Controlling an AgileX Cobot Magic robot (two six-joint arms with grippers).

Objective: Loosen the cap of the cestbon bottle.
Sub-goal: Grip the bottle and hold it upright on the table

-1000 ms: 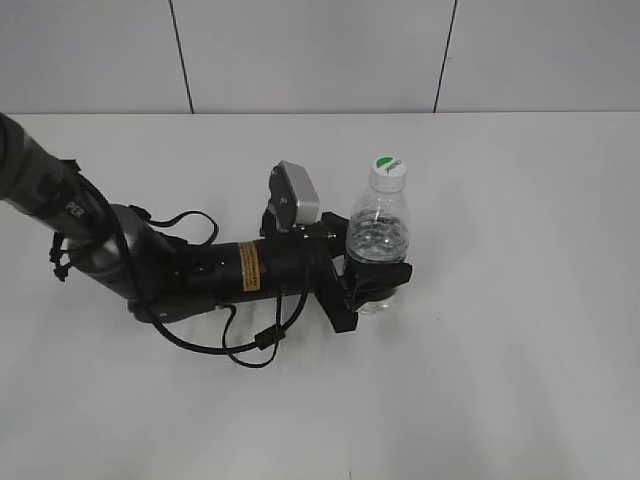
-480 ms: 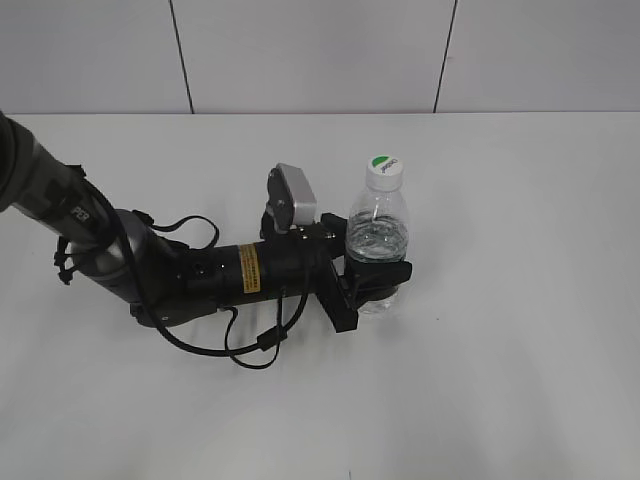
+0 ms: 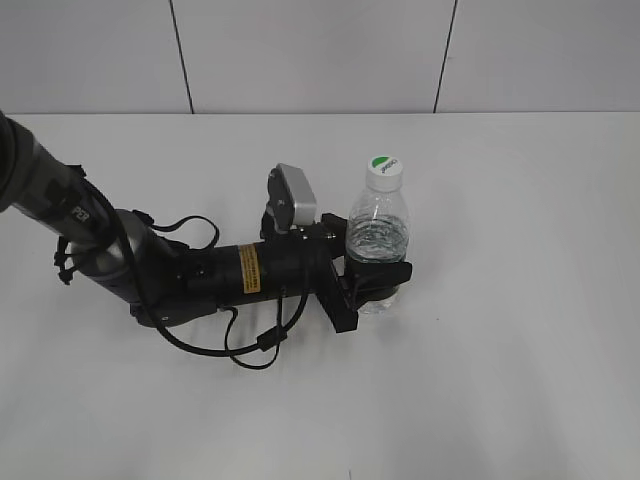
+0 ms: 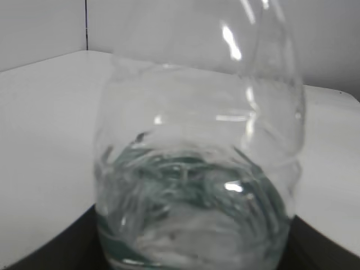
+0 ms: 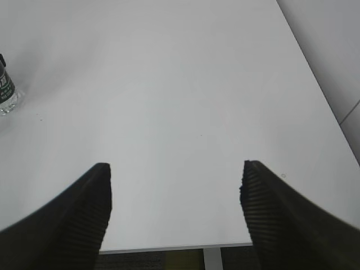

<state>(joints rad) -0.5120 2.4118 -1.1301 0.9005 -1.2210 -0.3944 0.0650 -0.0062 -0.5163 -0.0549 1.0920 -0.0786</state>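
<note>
The cestbon bottle point(image 3: 378, 238), clear and holding some water, stands upright near the table's middle. Its white cap point(image 3: 385, 172) with a green patch sits on top, and nothing touches it. My left gripper point(image 3: 373, 282) reaches in from the left, lying low, and is shut on the bottle's lower body. In the left wrist view the bottle point(image 4: 197, 180) fills the frame, with dark fingers point(image 4: 42, 256) at the bottom corners. My right gripper point(image 5: 175, 188) is open over bare table with nothing between its fingers. The bottle's base and green label point(image 5: 5, 93) show at that view's far left edge.
The left arm point(image 3: 150, 270) lies across the table's left half, with a black cable loop point(image 3: 255, 350) in front of it. The white table point(image 3: 520, 330) runs back to a panelled wall point(image 3: 320, 55). The table's edge point(image 5: 169, 247) lies just under the right gripper.
The left arm's elbow has shifted slightly to the right and the bottle's top has moved a touch to the left. The grip is unchanged. The right gripper shows no earlier frame.
</note>
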